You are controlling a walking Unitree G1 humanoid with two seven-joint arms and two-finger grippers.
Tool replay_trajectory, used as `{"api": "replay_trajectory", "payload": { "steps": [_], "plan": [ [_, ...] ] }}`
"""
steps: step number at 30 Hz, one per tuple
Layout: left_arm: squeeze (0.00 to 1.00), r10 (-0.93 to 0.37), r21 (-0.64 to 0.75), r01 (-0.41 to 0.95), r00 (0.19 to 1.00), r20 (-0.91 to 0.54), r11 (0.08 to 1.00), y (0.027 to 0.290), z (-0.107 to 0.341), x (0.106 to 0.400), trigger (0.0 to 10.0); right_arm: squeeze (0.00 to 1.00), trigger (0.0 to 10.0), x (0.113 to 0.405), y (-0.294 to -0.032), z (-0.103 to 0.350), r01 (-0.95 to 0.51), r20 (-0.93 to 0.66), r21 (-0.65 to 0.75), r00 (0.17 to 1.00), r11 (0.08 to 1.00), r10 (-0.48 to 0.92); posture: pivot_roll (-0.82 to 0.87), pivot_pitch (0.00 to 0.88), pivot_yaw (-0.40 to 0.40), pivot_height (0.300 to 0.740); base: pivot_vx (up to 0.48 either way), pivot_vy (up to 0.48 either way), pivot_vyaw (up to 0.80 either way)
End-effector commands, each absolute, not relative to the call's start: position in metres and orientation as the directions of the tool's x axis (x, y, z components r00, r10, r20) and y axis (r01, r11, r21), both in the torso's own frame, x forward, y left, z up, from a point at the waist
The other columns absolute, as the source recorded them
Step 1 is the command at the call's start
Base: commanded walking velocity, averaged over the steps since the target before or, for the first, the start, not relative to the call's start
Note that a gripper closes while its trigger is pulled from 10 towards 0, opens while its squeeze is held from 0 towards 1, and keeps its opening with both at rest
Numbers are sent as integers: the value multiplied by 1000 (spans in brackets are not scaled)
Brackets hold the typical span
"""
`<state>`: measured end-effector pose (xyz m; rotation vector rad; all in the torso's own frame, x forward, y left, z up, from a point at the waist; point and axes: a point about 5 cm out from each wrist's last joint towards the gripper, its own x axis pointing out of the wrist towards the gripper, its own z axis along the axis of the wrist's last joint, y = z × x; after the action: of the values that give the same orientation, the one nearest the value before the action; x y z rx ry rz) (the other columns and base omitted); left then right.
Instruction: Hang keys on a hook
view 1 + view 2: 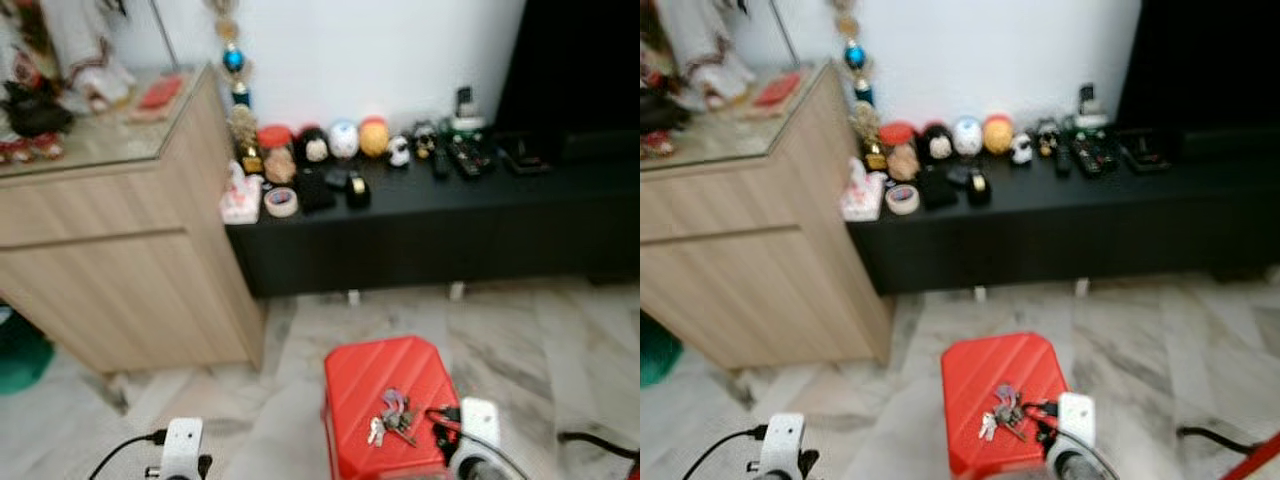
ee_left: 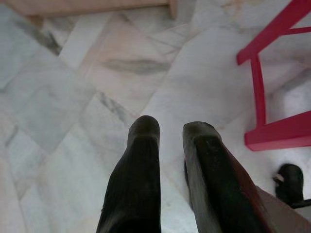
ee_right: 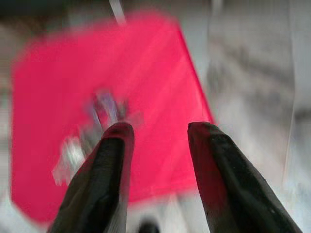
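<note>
1. The keys [image 1: 392, 416] lay in a loose bunch on top of the red stool [image 1: 375, 375], near its middle in the head views, ungrasped.
2. The right gripper [image 3: 154, 133] hovered over the stool with its fingers spread and nothing between them; the left gripper [image 2: 171, 128] hung idle over the marble floor [image 2: 73, 97], fingers slightly parted and empty.
3. Likely risk: the bunch sat loose near the middle of the stool's top, so a finger coming in off-centre might nudge it over and drop it to the floor.
4. A second risk, as a judgement: a pinch on a single key rather than the ring could let the rest swing and slip free on lifting.
5. No hook was identifiable in these blurred views, so it would have to be located.
6. The head views showed the wooden cabinet [image 1: 120, 270] at 10 o'clock and the black worktop [image 1: 420, 200] of ornaments at 12 o'clock.
7. The right wrist view gave the close line-up of the fingers over the keys, though smeared; the left wrist view showed the stool's red legs.
</note>
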<state>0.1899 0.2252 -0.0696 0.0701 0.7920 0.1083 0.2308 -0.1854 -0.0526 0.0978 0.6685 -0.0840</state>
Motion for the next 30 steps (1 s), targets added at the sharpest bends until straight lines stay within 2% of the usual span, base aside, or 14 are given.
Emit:
{"api": "replay_trajectory", "payload": {
  "steps": [1, 4, 7, 13, 14, 16, 22, 30],
  "plan": [
    [0, 137, 97, -96, 722, -679, 991, 230, -67, 190, 10000, 0, 10000, 249, -177, -39, 76, -546, 67, 838, 995, -27, -55, 0, 40, 740, 0, 0, 0],
    [0, 128, 84, -96, 753, -645, 992, 229, -64, 193, 10000, 0, 10000, 263, -177, -25, 53, -467, 59, 884, 997, -19, -53, 0, 39, 740, 0, 0, 0],
    [0, 93, 42, -84, 805, -586, 996, 226, -59, 197, 10000, 0, 10000, 283, -175, 0, 18, -320, 38, 947, 999, -5, -64, 0, 39, 740, 0, 0, 0],
    [0, 56, 26, -50, 860, -507, 998, 223, -52, 201, 10000, 0, 10000, 290, -163, 15, -50, -206, -2, 977, 999, 48, -73, 0, 35, 740, 0, 0, 0],
    [0, 40, 30, -31, 926, -375, 999, 219, -27, 236, 10000, 0, 10000, 289, -162, 16, -54, -198, -4, 979, 999, 52, -73, 0, 33, 740, 0, 0, 0],
    [0, 16, 41, -9, 985, -170, 999, 210, 20, 282, 10000, 0, 10000, 288, -161, 17, -57, -186, -3, 981, 998, 55, -73, 0, 30, 740, 0, 0, 0],
    [0, -62, 8, 61, 994, 90, 998, 185, 67, 307, 10000, 0, 10000, 278, -160, 10, 4, -198, 21, 980, 1000, 0, -71, 0, 20, 740, 0, 0, 0],
    [0, -70, -11, 71, 993, 97, 997, 184, 77, 309, 10000, 0, 10000, 276, -163, 11, 35, -199, 19, 979, 999, -31, -80, 0, 22, 740, 0, 0, 0]
  ]
}}
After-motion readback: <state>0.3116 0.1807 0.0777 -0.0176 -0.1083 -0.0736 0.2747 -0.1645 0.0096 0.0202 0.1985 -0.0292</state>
